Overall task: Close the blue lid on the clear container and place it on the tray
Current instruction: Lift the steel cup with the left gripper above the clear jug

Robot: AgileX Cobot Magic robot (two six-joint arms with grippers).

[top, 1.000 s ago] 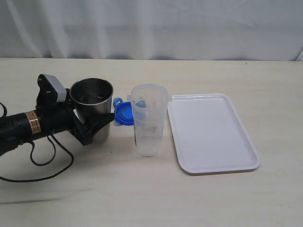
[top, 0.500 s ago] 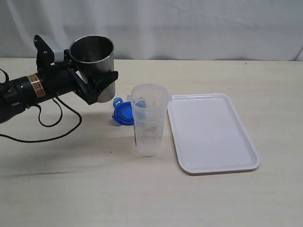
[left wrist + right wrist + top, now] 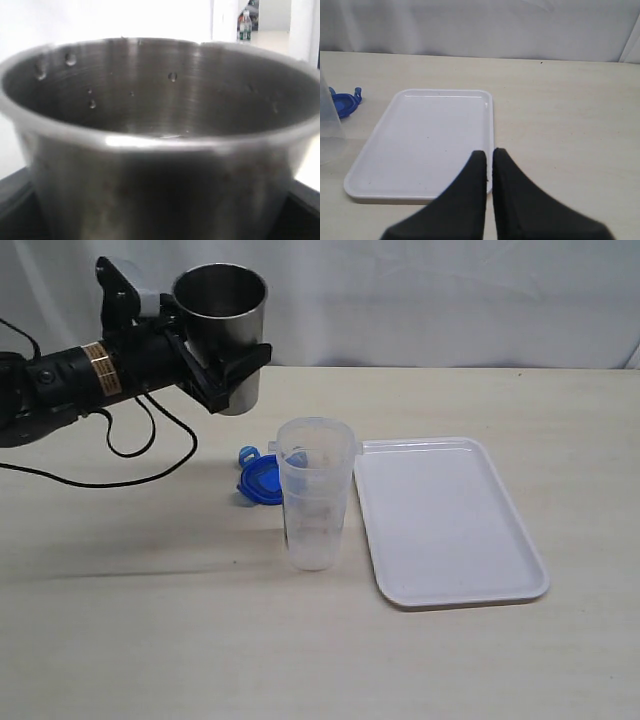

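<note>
exterior view: steel cup (image 3: 226,332) in left jaws, blue lid (image 3: 258,483) beside clear container (image 3: 315,505)

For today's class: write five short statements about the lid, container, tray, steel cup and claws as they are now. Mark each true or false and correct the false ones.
1. The left claw holds the steel cup raised off the table. True.
2. The lid is on the container. False: the lid lies on the table beside the open container.
3. Nothing lies on the tray. True.
4. The container stands on the tray. False: it stands upright on the table, next to the tray.
5. The right claw is wide open. False: it is shut and holds nothing.
</note>
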